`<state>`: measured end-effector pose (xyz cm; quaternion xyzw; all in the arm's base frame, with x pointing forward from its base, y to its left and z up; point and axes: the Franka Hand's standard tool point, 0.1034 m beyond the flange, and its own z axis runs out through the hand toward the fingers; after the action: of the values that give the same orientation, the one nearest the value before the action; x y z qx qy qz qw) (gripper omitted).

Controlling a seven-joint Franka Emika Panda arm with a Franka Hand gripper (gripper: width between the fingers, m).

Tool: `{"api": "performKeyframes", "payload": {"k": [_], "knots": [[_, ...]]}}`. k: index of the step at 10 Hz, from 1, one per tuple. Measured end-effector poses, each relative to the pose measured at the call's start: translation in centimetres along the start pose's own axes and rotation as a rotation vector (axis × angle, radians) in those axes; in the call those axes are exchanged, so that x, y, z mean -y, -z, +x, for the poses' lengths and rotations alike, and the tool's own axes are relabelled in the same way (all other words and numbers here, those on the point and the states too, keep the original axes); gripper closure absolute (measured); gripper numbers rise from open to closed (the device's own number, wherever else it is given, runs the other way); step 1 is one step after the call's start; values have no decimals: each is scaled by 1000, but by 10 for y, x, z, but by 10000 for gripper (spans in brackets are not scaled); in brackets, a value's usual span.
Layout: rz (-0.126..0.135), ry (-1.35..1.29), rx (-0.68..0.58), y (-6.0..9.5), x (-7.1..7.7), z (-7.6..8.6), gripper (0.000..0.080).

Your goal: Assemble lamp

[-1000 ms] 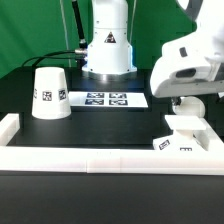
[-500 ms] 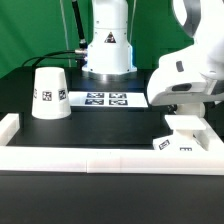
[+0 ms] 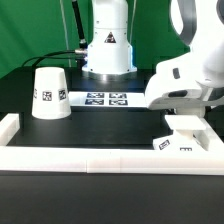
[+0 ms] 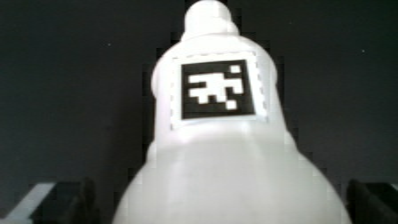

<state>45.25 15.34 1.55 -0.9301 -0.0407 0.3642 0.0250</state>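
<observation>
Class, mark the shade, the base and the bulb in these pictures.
shade (image 3: 54,84): exterior view, on its side wall beside the tag.
base (image 3: 194,145): exterior view, on its flat top face.
bulb (image 4: 217,88): wrist view, on its square tag.

Behind the scene we see a plain green backdrop (image 3: 30,25) that fills the whole rear. In front of it lies a flat black tabletop (image 3: 100,135) with a matte surface. A long white border rail (image 3: 100,163) runs along its near edge and turns back at both ends. The marker board (image 3: 106,99) lies flat near the back. Dark cables (image 3: 62,50) hang at the exterior view's left. We find the light even and soft. In the wrist view the tabletop (image 4: 71,80) looks almost black.
</observation>
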Motion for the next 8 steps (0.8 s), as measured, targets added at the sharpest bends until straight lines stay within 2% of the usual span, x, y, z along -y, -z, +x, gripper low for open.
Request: {"api": "performKeyframes", "payload": {"k": [1,2,3,8], "knots": [[1,-3,-1,0,0,0,141],[1,-7,-2,1,0,0,141],[1,-7,-2,1,0,0,222],[1,-4,-1,1,0,0,222]]}}
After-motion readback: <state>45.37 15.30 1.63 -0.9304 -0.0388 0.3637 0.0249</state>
